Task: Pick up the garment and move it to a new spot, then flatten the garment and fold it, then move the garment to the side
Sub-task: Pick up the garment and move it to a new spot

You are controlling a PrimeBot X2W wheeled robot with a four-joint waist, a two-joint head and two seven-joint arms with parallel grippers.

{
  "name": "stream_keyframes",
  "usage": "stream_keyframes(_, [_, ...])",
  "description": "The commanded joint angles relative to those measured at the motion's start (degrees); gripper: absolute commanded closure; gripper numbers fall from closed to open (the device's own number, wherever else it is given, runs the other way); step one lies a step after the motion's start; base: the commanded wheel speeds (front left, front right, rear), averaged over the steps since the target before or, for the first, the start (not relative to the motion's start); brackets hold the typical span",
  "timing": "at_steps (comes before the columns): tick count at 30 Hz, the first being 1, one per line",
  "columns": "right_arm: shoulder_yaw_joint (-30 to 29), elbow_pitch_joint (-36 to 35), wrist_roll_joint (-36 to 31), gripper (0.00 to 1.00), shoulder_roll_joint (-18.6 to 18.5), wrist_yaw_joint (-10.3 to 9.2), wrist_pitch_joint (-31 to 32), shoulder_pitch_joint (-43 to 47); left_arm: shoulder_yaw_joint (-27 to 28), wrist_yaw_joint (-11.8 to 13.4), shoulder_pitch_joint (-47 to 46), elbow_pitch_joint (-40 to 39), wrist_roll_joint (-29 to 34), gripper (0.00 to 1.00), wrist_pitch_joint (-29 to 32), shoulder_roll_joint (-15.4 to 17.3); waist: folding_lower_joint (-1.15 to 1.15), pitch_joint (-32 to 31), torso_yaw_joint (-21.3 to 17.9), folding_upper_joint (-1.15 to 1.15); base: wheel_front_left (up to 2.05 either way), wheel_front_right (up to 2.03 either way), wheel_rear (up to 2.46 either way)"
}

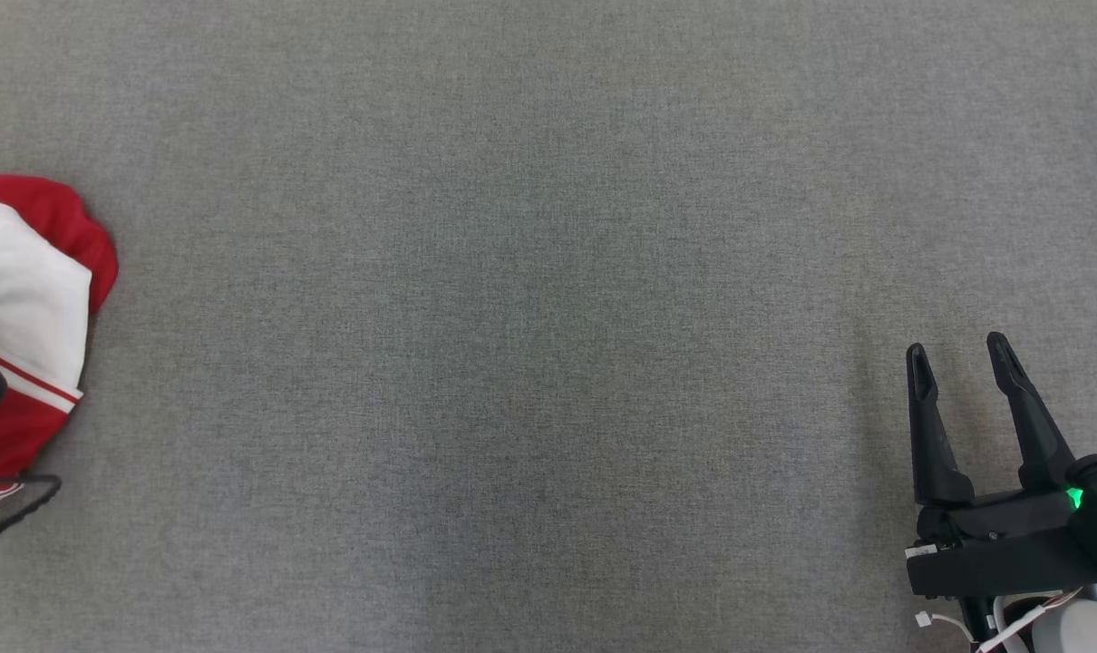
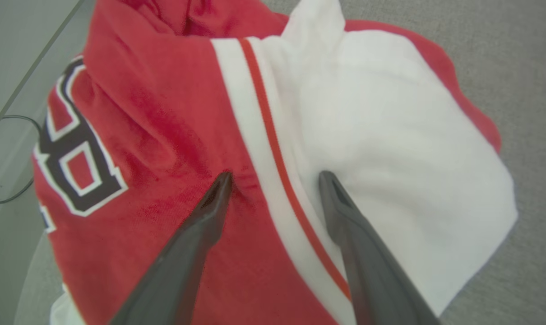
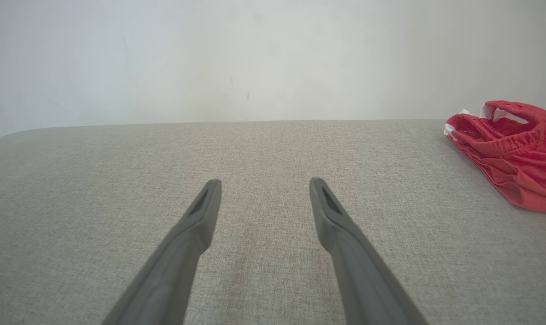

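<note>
The garment is a red and white jersey, bunched in a heap at the far left of the grey cloth table. Close up, the garment shows a red panel with a dark, white-edged number, a white stripe with a thin red line, and a white panel. My left gripper is open, and its tips rest on the cloth on either side of that stripe. My right gripper stands open over bare cloth at the lower right, holding nothing. In the right wrist view another red garment lies at the right edge.
The grey table surface stretches wide between the garment and my right gripper. Its left edge runs just beside the garment, with a thin black cable beyond it. A pale wall rises behind the table's far edge.
</note>
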Motion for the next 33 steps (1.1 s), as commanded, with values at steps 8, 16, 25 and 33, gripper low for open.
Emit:
stream_keyframes(8, [-0.03,-0.78,-0.39,0.0,0.29,-0.14,0.69,-0.18,0.47,-0.42,-0.02,2.97,-2.59,0.07,3.52,-1.09,0.0,0.09,-0.49,0.0,0.0,0.0,0.0])
stream_keyframes(16, [-0.51,-0.76,-0.64,0.0,0.4,-0.14,1.26,-0.28,-0.9,-0.96,-0.32,1.25,-1.91,1.0,-6.18,-0.01,0.0,-1.48,-0.38,0.0,0.0,0.0,0.0])
stream_keyframes(25, [0.05,1.8,0.17,0.0,2.21,-0.14,0.59,0.18,-3.86,-1.4,-5.57,-3.79,-5.4,1.0,-20.62,0.08,0.0,-6.21,-0.34,0.0,0.0,0.0,0.0])
stream_keyframes(33, [0.9,5.84,0.97,0.0,4.23,-0.14,-1.06,0.67,-10.71,-1.35,-9.97,-13.6,-5.3,1.0,-25.68,0.35,0.0,-10.45,-2.62,0.0,0.0,0.0,0.0])
